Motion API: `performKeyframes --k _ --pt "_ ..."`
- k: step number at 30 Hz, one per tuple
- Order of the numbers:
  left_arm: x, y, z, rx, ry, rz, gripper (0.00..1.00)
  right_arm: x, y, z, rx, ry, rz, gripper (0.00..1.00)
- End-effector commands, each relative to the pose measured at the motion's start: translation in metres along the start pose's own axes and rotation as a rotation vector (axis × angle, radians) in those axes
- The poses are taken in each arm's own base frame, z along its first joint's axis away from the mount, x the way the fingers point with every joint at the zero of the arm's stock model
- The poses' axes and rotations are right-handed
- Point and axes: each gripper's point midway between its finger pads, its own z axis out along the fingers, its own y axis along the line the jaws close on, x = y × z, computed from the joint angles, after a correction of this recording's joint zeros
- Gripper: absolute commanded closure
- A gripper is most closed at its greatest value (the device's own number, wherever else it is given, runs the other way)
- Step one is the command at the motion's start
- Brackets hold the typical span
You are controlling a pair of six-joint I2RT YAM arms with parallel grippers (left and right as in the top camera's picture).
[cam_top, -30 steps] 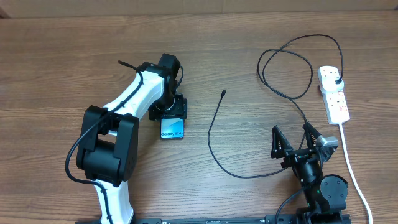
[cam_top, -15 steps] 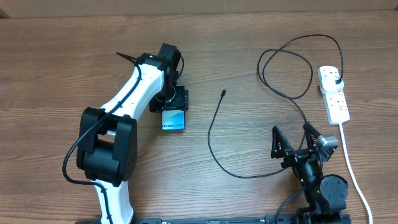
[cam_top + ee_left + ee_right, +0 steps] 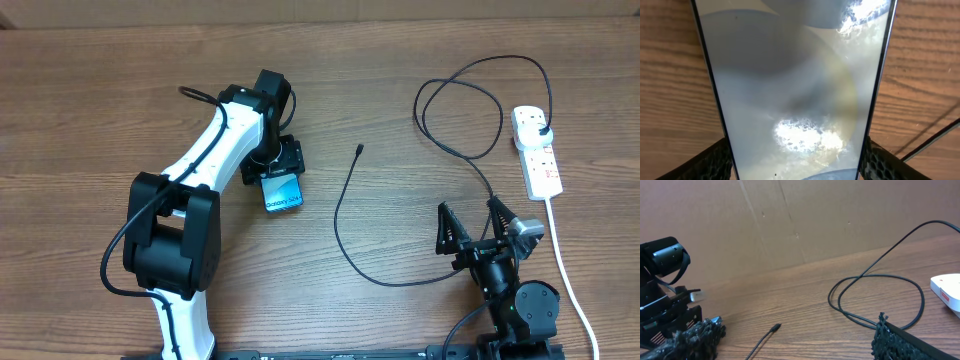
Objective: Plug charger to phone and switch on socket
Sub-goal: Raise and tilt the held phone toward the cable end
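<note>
The left gripper pinches the slim blue-screened smartphone by its edges, left of centre; smooth glass could slip out; the thin black charger cable lies well apart; the right gripper gapes wide, empty, near the white power strip

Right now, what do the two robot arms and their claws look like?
The left arm has white links, black joints and a thin black cable alongside. The right arm shows mostly black parts. The right gripper has two pointed, rough-textured black fingers.
</note>
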Motion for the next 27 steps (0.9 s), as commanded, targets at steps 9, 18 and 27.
performKeyframes --k 9,18,27 --pt "0.001 -0.015 -0.006 0.064 0.023 -0.227 0.37 0.002 0.0 0.0 -0.001 -0.002 -0.001 0.0" --pt "-0.002 -0.011 -0.006 0.043 0.004 -0.221 0.56 0.002 0.0 0.0 0.0 -0.002 -0.001 0.0" --pt "-0.015 0.008 -0.007 -0.058 -0.079 -0.232 0.55 0.002 0.0 0.0 -0.001 -0.002 -0.001 0.0"
